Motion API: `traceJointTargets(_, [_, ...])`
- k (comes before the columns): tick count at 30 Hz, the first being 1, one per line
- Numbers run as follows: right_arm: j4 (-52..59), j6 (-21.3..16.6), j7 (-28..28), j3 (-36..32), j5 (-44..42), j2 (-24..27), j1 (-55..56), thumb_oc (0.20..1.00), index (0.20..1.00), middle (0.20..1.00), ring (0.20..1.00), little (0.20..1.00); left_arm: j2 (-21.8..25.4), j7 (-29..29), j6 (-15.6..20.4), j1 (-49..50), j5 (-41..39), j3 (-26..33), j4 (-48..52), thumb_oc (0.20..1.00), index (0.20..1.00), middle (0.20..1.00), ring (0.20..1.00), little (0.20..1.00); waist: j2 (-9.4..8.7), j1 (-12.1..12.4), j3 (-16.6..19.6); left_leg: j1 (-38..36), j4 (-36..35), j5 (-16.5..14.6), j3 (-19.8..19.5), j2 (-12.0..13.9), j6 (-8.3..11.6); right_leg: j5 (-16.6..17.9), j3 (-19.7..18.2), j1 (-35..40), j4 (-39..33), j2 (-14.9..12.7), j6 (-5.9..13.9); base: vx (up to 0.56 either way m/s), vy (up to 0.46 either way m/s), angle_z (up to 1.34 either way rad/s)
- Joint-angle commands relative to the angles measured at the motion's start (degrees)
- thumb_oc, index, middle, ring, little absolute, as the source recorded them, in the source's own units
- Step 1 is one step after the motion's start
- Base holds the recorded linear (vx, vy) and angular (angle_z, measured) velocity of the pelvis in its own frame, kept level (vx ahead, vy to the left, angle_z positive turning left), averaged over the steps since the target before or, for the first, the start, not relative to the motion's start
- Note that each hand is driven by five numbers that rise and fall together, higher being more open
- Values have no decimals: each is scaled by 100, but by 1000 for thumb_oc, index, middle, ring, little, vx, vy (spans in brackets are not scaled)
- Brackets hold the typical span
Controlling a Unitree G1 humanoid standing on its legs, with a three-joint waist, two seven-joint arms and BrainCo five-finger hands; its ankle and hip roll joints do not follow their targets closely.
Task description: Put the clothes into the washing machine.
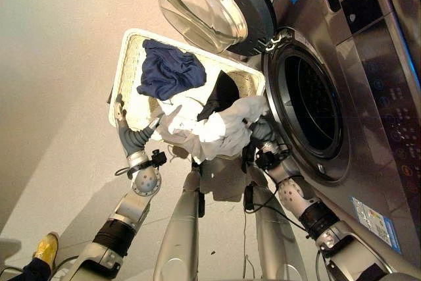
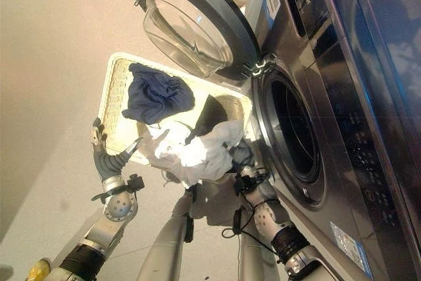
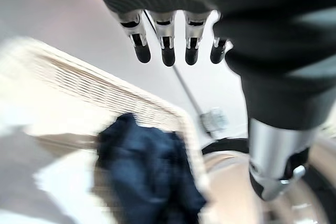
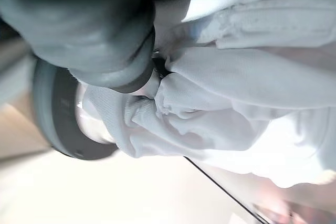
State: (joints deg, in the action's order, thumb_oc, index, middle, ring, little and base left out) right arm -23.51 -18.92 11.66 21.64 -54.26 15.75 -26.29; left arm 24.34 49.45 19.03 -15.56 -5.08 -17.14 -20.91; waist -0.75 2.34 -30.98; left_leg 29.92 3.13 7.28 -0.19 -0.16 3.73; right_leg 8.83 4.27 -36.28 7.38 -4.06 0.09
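Observation:
A cream woven basket (image 1: 122,70) stands raised above the floor by the washing machine (image 1: 368,97), whose drum opening (image 1: 312,106) is dark and whose round door (image 1: 210,4) is swung open above the basket. In the basket lie a navy garment (image 1: 168,70) and a black one (image 1: 220,93). A white garment (image 1: 210,129) is bunched up over the basket's near edge, beside the drum's rim. My right hand (image 1: 262,133) is shut on it, with the cloth (image 4: 236,77) gathered against the hand's dark cover (image 4: 94,35). My left hand (image 1: 133,139) is open at the basket's near left corner, one finger close to the white cloth.
The glass door hangs over the basket's far end. The machine's front panel (image 1: 385,64) runs down the right side. Pale bare floor (image 1: 59,97) stretches left of the basket. A person's yellow shoe (image 1: 46,248) stands at the lower left.

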Motion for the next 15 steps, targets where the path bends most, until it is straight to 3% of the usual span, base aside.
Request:
traceJointTargets(1, [814, -310, 157, -4, -29, 117, 6, 200, 200, 200, 200, 200, 187, -782, -25, 66, 576, -138, 304, 1000, 1000, 1000, 1000, 1000, 312, -189, 118, 333, 186, 207, -19, -369, -234, 94, 113, 128, -45, 152, 252, 15, 88, -2])
traceJointTargets(2, [922, -259, 218, -14, 109, 206, -31, 200, 200, 200, 200, 200, 267, -1364, -75, -12, 617, -305, 271, 1000, 1000, 1000, 1000, 1000, 308, -231, 118, 321, 176, 207, 21, -359, -236, 114, 83, 122, -62, 160, 261, 17, 103, -2])
traceJointTargets(6, [1129, -129, 413, 115, 523, 634, -350, 200, 200, 200, 200, 200, 759, -2237, -174, -296, 548, -1023, 401, 1000, 1000, 1000, 1000, 1000, 394, -306, 118, 264, 143, 195, 117, -345, -235, 169, 23, 160, -169, 124, 306, 6, 122, -7])
traceJointTargets(10, [1121, -39, 525, 274, 460, 813, -810, 200, 200, 200, 200, 200, 1115, -2634, -367, -623, 677, -1544, 462, 1000, 1000, 1000, 1000, 1000, 458, -301, 118, 207, 143, 174, 148, -369, -231, 182, 62, 241, -233, 72, 341, -13, 57, -8])
traceJointTargets(15, [1196, 199, 504, 488, 458, 700, -1281, 200, 200, 200, 200, 200, 1057, -2455, -245, -915, 335, -1845, 433, 1000, 1000, 1000, 1000, 1000, 489, -277, 118, 156, 127, 167, 125, -402, -246, 185, 84, 306, -269, 22, 368, -23, 21, 1])
